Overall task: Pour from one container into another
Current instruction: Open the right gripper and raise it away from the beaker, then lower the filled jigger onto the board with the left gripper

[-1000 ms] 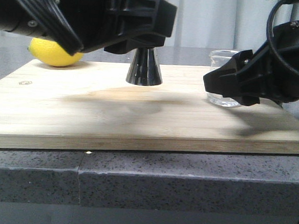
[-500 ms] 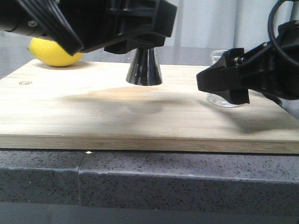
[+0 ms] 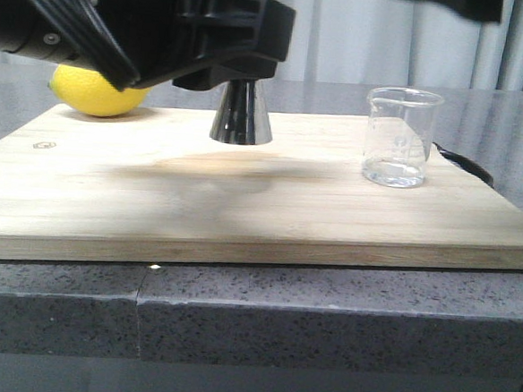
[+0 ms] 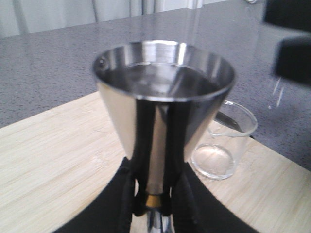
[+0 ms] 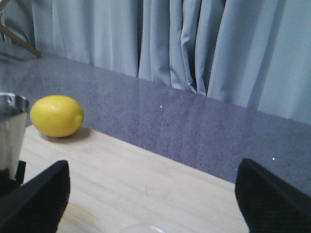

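Gripping the jigger [image 4: 160, 97] at its waist, the left gripper [image 4: 153, 199] has its fingers pressed against the narrow middle; liquid seems to sit in the upper cup. In the front view the jigger's base looks just clear of the board [image 3: 243, 204], though I cannot be sure. The beaker [image 3: 398, 138] stands upright on the board, well to the right of the jigger, nearly empty and touched by nothing. The right gripper [image 5: 146, 194] is spread wide, above the beaker and holding nothing. The pour looks done; next, the left gripper would need to put the jigger down. A lemon [image 3: 94, 92] lies behind the jigger, out of the way.
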`<state>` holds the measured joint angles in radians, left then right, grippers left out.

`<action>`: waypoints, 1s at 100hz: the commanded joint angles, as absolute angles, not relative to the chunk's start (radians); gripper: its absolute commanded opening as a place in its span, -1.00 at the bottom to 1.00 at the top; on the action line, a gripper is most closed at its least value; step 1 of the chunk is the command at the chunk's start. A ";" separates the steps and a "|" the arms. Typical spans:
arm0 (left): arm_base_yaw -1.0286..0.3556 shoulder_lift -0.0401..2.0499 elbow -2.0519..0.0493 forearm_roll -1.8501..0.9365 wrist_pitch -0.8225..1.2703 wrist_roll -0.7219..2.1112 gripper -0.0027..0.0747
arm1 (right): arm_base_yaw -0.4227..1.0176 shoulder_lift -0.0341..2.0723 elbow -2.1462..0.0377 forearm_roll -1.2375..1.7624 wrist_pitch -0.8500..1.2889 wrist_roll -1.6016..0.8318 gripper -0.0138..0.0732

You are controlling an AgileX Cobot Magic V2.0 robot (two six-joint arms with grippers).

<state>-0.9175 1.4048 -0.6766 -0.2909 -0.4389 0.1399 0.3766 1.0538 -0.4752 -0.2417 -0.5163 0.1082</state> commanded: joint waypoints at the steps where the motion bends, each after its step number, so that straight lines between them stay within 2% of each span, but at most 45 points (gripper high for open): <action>1: -0.902 1.370 -0.710 -0.283 -0.529 0.131 -0.98 | 0.374 0.994 -0.497 -0.229 -0.567 0.109 0.75; 48: -0.738 1.366 -0.710 -0.281 -0.532 0.131 -0.98 | 0.374 0.956 -0.497 -0.229 -0.510 0.109 0.75; 64: -0.735 1.366 -0.701 -0.270 -0.543 0.131 -0.98 | 0.374 0.956 -0.497 -0.229 -0.512 0.109 0.75; 83: -0.735 1.366 -0.625 -0.264 -0.680 0.131 -0.98 | 0.374 0.956 -0.497 -0.229 -0.512 0.109 0.75; 100: -0.735 1.366 -0.586 -0.264 -0.708 0.131 -0.98 | 0.374 0.956 -0.497 -0.229 -0.517 0.109 0.75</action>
<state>-0.7365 1.4010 -0.5732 -0.2750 -0.5910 0.1399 0.3766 0.9731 -0.4752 -0.2374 -0.4373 0.1082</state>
